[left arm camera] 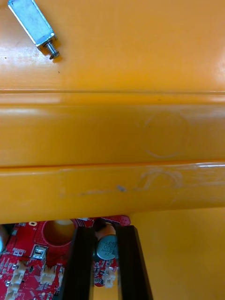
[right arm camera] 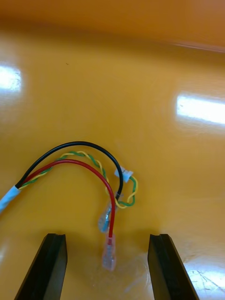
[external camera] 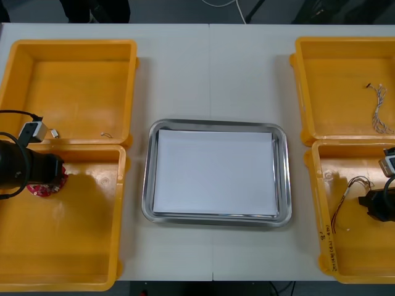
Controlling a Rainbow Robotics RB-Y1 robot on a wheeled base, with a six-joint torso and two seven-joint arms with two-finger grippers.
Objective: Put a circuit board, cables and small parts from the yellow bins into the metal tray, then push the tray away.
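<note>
On the left, jaws clenched narrow around a grey can-shaped component standing on the round red circuit board [left arm camera: 28, 272]: grasping the board by that one upright part, by the look of it. Board flat on the floor of the near left yellow bin [external camera: 68, 246], toward that bin's far left corner, by the worktop's left edge. Just over the far wall, in the far left yellow bin [external camera: 80, 86], a small metal part [left arm camera: 33, 21].

On the right, jaws released and standing wide apart, low over the floor of the near right yellow bin [external camera: 355, 253], by the worktop's right edge. Squarely between them, the clear-sleeved terminal ending the red lead of the red and yellow cable [right arm camera: 111, 206]. Long axis of that lead pointing straight away from the jaws, not across the gap, then arching off sideways with the black and twisted strands. Probably a small reach forward and down, then a close across the lead behind the terminal; thin and flat on the floor, so likely to slip unless taken low.

Metal tray [external camera: 146, 185], white inside and not yet loaded, at the worktop's middle: inward from either arm, about equally near both.
</note>
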